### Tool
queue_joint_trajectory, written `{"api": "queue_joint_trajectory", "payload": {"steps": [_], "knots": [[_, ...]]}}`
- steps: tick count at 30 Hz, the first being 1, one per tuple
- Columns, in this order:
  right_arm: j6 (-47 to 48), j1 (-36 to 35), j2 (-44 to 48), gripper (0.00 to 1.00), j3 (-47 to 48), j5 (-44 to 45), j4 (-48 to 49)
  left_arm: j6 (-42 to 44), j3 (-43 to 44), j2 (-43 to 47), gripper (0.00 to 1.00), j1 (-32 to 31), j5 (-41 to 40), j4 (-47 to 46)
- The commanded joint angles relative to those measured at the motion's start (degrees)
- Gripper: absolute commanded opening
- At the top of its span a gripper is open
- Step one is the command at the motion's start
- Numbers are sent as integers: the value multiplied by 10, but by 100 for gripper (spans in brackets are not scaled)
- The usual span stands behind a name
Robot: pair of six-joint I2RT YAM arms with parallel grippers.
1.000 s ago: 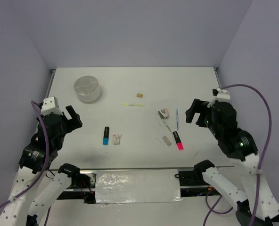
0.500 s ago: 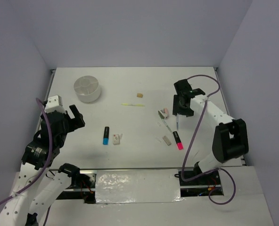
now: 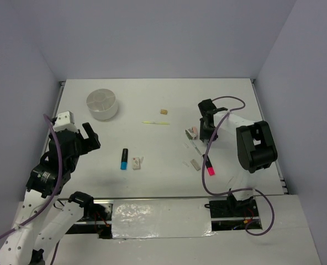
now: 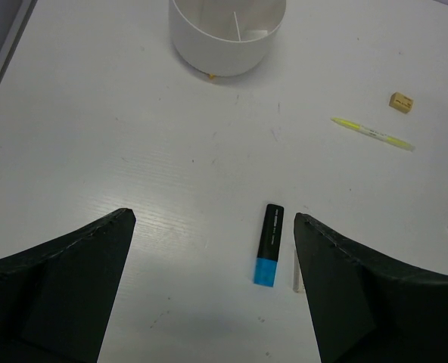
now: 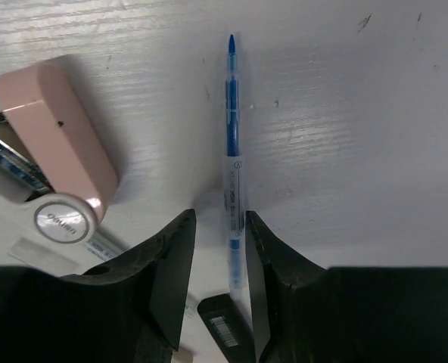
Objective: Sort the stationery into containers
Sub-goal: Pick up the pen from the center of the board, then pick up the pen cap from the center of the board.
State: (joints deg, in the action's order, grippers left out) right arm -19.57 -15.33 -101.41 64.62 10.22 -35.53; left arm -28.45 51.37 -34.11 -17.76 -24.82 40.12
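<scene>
A thin pen with blue ink [image 5: 231, 151] lies on the table between the jaws of my right gripper [image 5: 219, 219]. The jaws have narrowed but stand open: the right finger touches the pen, and a gap shows on the left. From above, the right gripper [image 3: 206, 130] is low over the item cluster. The pink highlighter [image 3: 209, 164] lies just nearer. My left gripper [image 4: 213, 219] hangs wide open over the table's left side and holds nothing. The white divided cup [image 3: 102, 104] stands at the far left.
A pink-cased item [image 5: 57, 121] lies left of the pen. A yellow-green stick [image 3: 155, 122] and a tan eraser [image 3: 163, 111] lie mid-table. A white eraser [image 3: 137, 163] sits beside the marker, and a grey eraser [image 3: 195, 164] beside the highlighter. Walls enclose the table.
My right arm swung in from the right side and came down over the pen, its jaws narrowing around it. The left arm barely shifted.
</scene>
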Motion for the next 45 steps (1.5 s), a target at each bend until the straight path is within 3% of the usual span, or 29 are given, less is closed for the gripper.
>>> {"api": "queue_joint_trajectory", "payload": {"steps": [1, 9, 12, 15, 21, 24, 25, 27, 30, 34, 35, 37, 41, 45], "knots": [[2, 8, -15, 40, -9, 1, 34, 12, 0, -8, 99, 2, 6, -26], [7, 24, -21, 34, -13, -25, 28, 14, 0, -13, 99, 2, 11, -27], [9, 24, -27, 24, -9, -32, 20, 13, 0, -13, 99, 2, 8, -26], [10, 30, -27, 0, -11, -43, 21, 13, 2, -13, 99, 2, 5, -24], [8, 46, 9, 0, -9, -29, 19, 4, 7, -32, 99, 2, 33, -38], [0, 48, 79, 0, 2, -15, 2, 21, -3, -44, 99, 2, 117, -93], [-3, 46, 123, 0, 3, -16, -2, 27, -6, -53, 99, 2, 194, -114], [-7, 43, 171, 0, 8, -15, -12, 19, -3, -77, 99, 1, 242, -142], [-14, 31, 253, 0, 15, 1, -41, 1, 26, -174, 99, -24, 251, -147], [-17, 4, 342, 0, 2, -4, -62, -22, 86, -353, 99, -149, 155, -124], [-20, -1, 352, 0, -7, -6, -69, -27, 94, -381, 97, -193, 122, -124], [-20, -11, 383, 0, -19, -12, -74, -40, 110, -451, 94, -220, 114, -133], [-27, -35, 432, 0, -38, -19, -96, -55, 103, -518, 72, -235, 112, -161], [-25, -47, 474, 0, -40, -16, -115, -58, 92, -561, 58, -243, 106, -166]]}}
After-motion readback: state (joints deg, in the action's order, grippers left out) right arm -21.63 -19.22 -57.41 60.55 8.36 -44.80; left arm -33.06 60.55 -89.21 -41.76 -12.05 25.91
